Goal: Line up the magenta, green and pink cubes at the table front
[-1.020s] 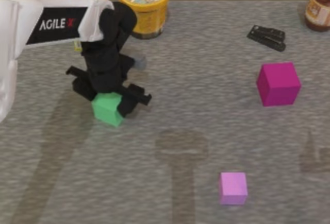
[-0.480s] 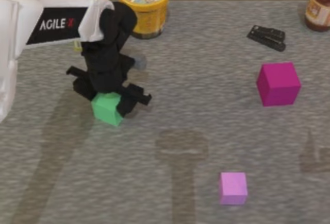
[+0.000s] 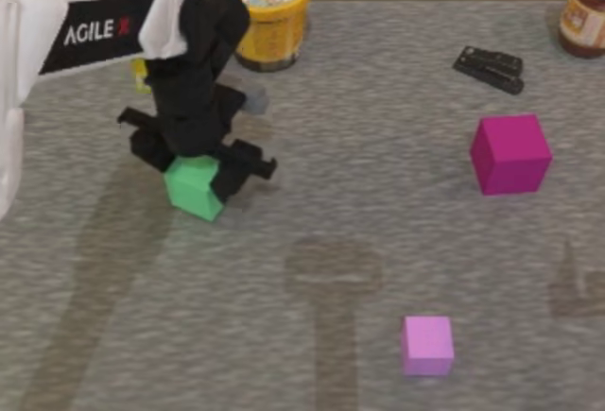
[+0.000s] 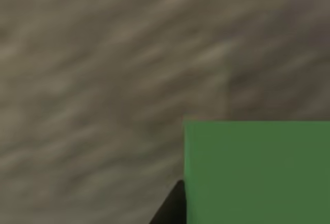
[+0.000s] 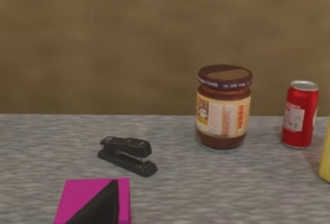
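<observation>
At the table's (image 3: 378, 203) left side, the left gripper (image 3: 196, 161) pinches the green cube (image 3: 194, 187); the magenta cube (image 3: 510, 153) and pink cube (image 3: 427, 344) sit well apart at right.

green cube (image 3: 194, 189): top covered by the left gripper (image 3: 196, 167) in the top view; cut off by the frame edge in the left wrist view.
left gripper fingers: visible on both sides of the green cube from above; probably closed on the cube.
magenta cube (image 5: 93, 201): cut off in the right wrist view, partly behind a dark fingertip.
jar (image 3: 584, 16): cropped at the top view's right edge.
right gripper: out of the top view.
</observation>
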Robot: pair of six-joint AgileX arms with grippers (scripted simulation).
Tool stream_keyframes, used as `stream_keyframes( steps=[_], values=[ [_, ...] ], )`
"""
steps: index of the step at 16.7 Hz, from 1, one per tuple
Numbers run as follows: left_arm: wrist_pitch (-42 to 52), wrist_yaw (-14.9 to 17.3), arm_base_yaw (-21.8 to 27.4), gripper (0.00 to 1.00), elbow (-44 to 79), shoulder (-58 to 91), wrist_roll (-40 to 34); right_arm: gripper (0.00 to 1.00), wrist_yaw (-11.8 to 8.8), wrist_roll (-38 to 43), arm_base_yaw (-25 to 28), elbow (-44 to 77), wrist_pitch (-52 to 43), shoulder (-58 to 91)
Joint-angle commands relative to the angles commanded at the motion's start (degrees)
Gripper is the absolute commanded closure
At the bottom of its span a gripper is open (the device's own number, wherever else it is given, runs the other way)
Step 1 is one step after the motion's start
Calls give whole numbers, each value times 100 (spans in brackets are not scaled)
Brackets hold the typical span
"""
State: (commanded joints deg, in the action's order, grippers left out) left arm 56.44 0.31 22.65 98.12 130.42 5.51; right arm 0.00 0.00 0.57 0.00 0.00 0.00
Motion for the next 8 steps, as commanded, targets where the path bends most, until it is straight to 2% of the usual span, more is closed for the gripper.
stream_keyframes(
  steps=[4,8],
  values=[
    [803,-2,-66,100,484,-266,-10,0,0,0,0,0,0,0],
    [915,-2,-79,100,566,-334,-11,0,0,0,0,0,0,0]
  ],
)
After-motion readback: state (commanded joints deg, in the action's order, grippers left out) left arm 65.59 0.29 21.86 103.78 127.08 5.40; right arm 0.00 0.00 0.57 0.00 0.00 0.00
